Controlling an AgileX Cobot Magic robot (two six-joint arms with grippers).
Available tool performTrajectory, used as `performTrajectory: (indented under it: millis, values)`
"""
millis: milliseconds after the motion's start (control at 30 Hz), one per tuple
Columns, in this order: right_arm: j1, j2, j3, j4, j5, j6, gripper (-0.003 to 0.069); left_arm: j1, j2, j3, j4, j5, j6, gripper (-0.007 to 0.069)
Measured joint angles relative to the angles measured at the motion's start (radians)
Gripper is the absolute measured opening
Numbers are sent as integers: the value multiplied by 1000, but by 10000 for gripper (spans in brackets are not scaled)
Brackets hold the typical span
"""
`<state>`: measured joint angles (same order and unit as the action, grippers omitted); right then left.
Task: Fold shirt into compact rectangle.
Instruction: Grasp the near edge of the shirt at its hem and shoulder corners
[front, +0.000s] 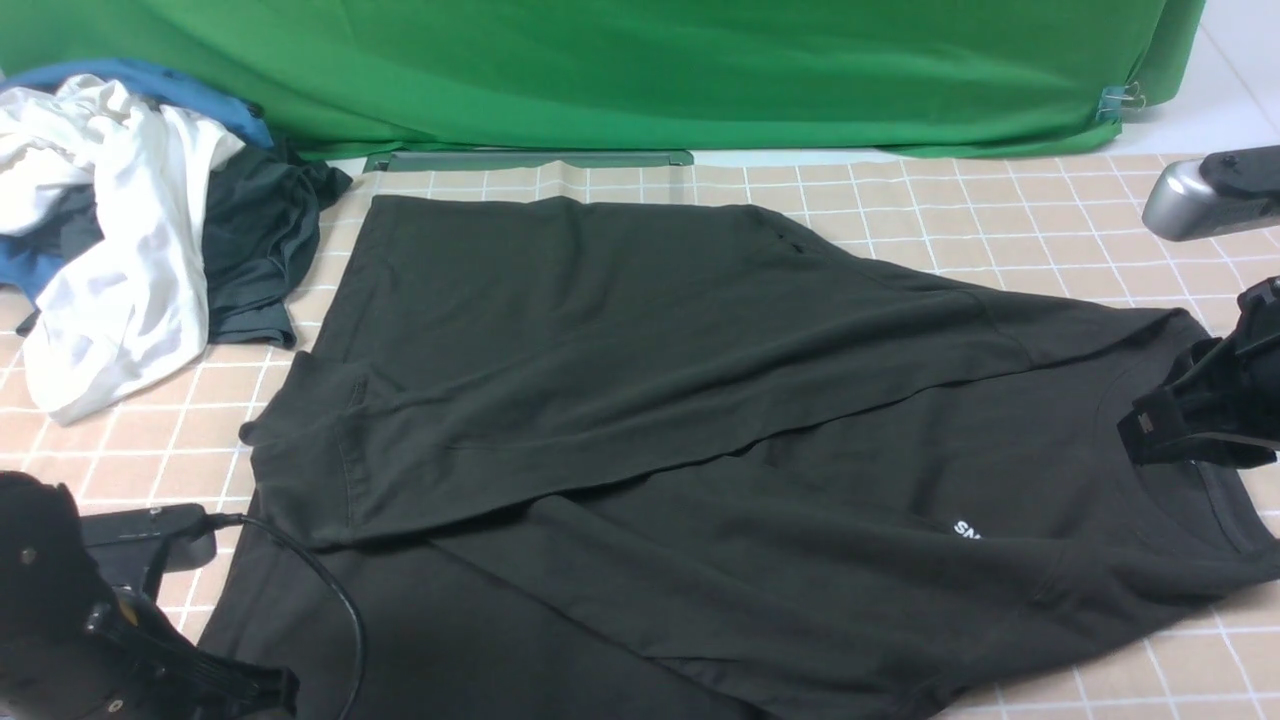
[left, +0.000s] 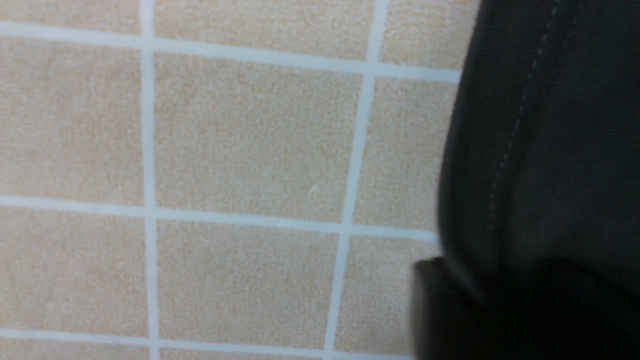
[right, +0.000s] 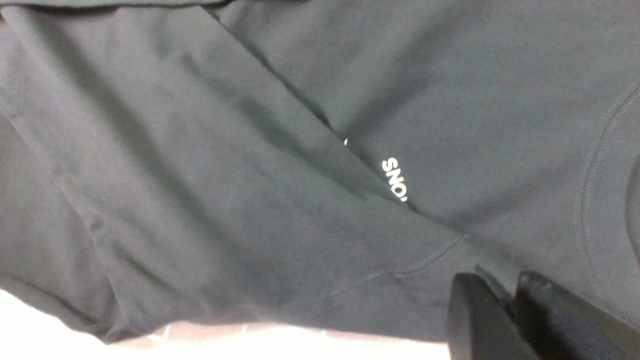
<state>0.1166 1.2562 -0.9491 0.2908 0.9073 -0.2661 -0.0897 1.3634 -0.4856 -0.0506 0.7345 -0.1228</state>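
Well apart from the clothes pile (front: 130, 230), right gripper (front: 1140, 432): I read its fingers (right: 475, 320) as drawn almost together, hovering over the shirt (front: 640, 400) just beside the neck band (right: 590, 190).
Toward the robot from that pile, left gripper (front: 270, 690): it sits at the shirt's hem corner. One finger (left: 450, 310) overlaps the stitched hem (left: 515, 150). I cannot tell whether its jaws stand apart or together.
Position of shirt: flat on the checked cloth (front: 1000, 210), with its hem end just beside the pile's dark grey garment (front: 260, 250).
Long axis of shirt: it runs away from the pile toward the robot's right, hem toward the pile and neck opening away from it.
Fold state: a sleeve (front: 600, 380) lies folded across the body, cuff end toward the pile.
Chest lettering (front: 966, 528): small white capitals. I read "SNO" (right: 395, 180) in the right wrist view; the remainder is covered by a folded layer.
Pile contents: white garment (front: 110, 250), dark grey garment, blue garment (front: 150, 85).
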Motion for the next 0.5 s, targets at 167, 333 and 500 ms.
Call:
performTrajectory:
  millis: [167, 333, 500]
  values:
    - [0, 0, 0, -1, 52, -54, 146, 0, -13, -54, 15, 106, 19, 34]
    - [14, 0, 27, 2, 101, -51, 196, 0, -142, -85, 24, 194, 19, 34]
    - [185, 0, 115, -7, 73, -24, 282, 0, -277, -84, 35, 261, 2, 34]
